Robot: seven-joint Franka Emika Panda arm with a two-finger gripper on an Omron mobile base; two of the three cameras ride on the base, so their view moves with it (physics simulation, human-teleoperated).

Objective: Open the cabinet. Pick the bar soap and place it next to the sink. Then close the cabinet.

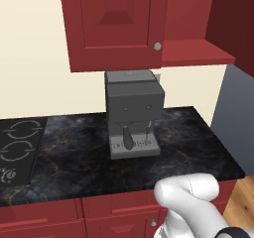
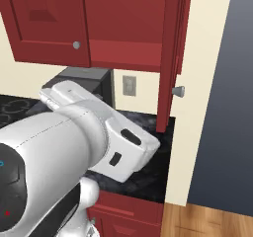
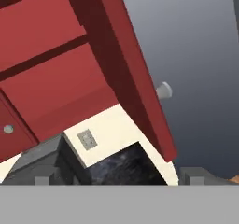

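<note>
The cabinet (image 1: 198,29) hangs on the wall above the right end of the dark marble bench (image 1: 188,143). Its right door (image 2: 170,58) stands swung out, edge-on toward the cameras, its long axis vertical and its round silver knob (image 2: 178,91) pointing right in the right base view. The red shelf (image 1: 196,52) inside is bare where it shows. The neighbouring left door (image 1: 116,19) is shut, with its own small knob (image 1: 157,46) near the lower right corner. The bar soap cannot be made out in any picture.

In the hand view the pincer (image 3: 120,180) has its 2 dark fingertips (image 3: 42,180) standing wide apart at the bottom edge, open, with nothing between them and touching nothing. It looks up at the open door's edge and knob.

A grey coffee machine (image 1: 133,113) stands on the bench below the shut door. A wall outlet (image 2: 129,85) sits on the cream wall beside it, and a stovetop (image 1: 17,148) lies at the bench's left end.
</note>
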